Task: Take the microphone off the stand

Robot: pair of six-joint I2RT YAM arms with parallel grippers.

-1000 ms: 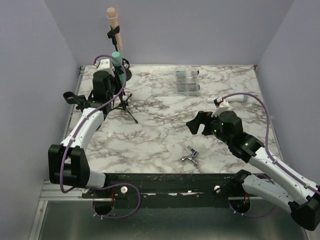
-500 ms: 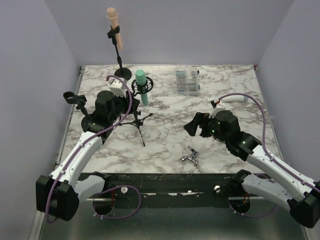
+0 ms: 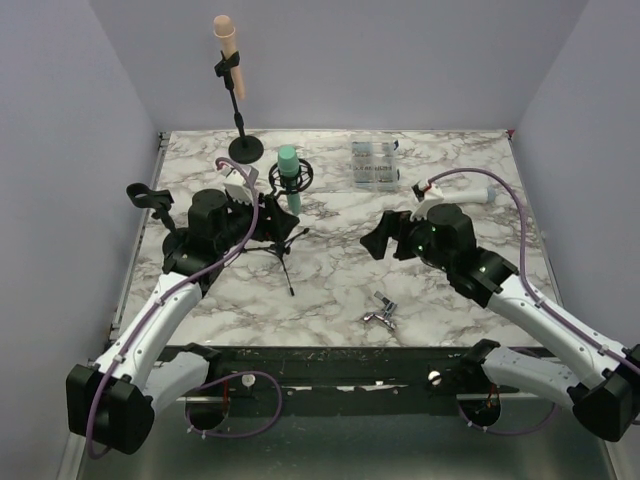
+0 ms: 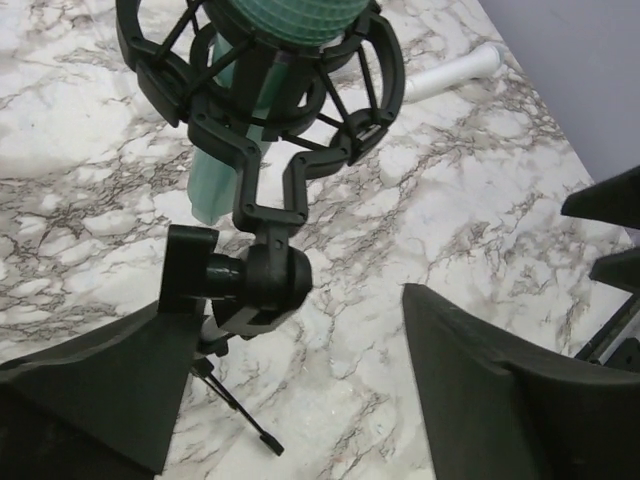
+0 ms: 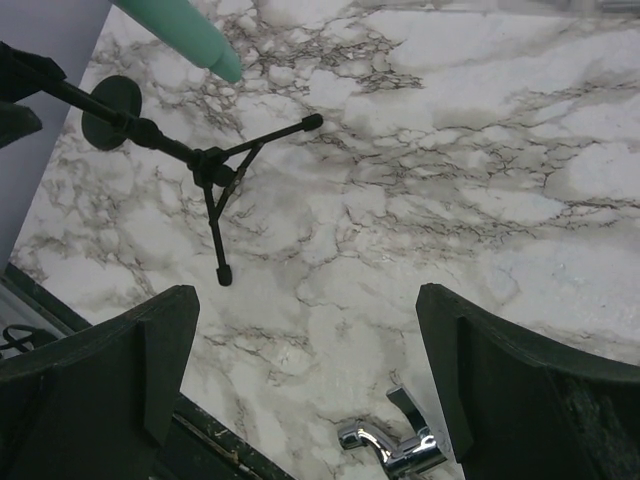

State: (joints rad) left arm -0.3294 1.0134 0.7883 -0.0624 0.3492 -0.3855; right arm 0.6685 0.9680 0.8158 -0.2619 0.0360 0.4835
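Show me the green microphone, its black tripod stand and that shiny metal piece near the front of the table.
green microphone (image 3: 288,158), top view, on its rounded head
tripod stand (image 5: 211,168), right wrist view, on the hub where its legs meet
shiny metal piece (image 3: 381,315), top view, on its middle

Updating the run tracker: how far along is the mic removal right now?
Done: nothing yet. The green microphone sits in its shock mount on the tripod stand.
In hand: the left gripper has its jaws open either side of the mount's joint, gripping nothing. The right gripper hovers open, holding nothing.
Left: grasp the microphone and pull it out of the mount.
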